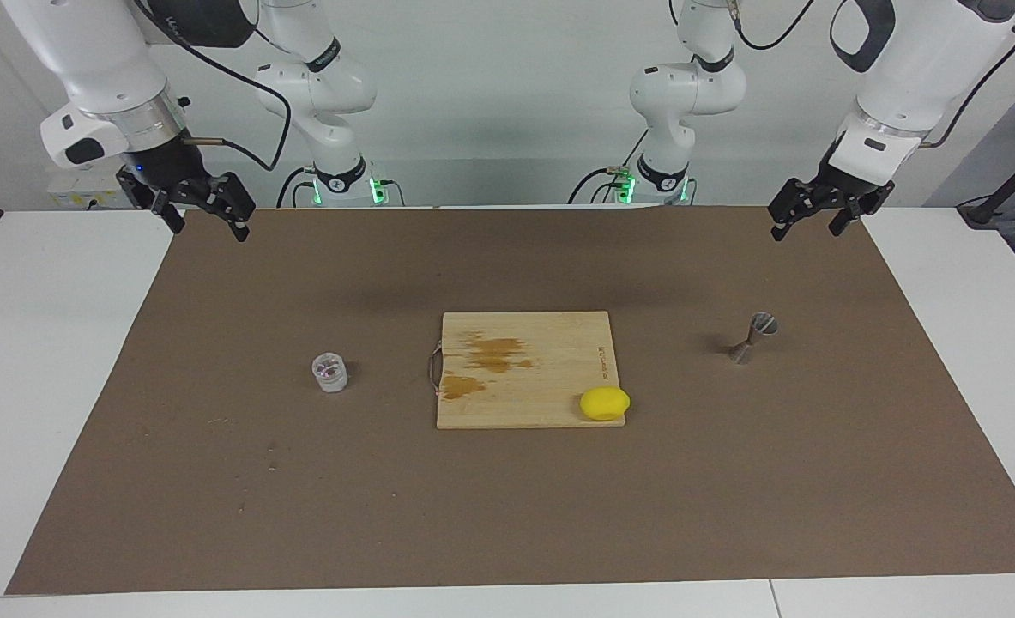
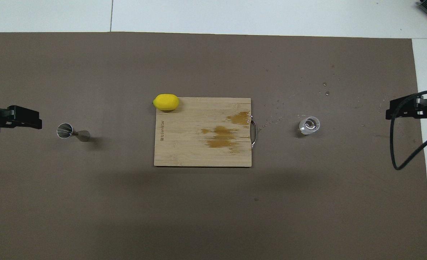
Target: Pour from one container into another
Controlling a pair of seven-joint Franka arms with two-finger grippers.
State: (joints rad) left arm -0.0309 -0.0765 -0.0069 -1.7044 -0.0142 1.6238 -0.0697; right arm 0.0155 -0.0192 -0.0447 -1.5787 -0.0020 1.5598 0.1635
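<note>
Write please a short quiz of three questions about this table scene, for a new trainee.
1. True or false: the lemon lies on the cutting board.
2. Which item stands toward the left arm's end of the table? A) the glass tumbler B) the metal jigger C) the lemon
3. Fill the gap: the left gripper and the right gripper both hang over the table's edges and hold ____.

Key
1. True; it lies at a corner of the board.
2. B. The tumbler stands toward the right arm's end.
3. Nothing; both have open jaws and are apart from every item.
</note>
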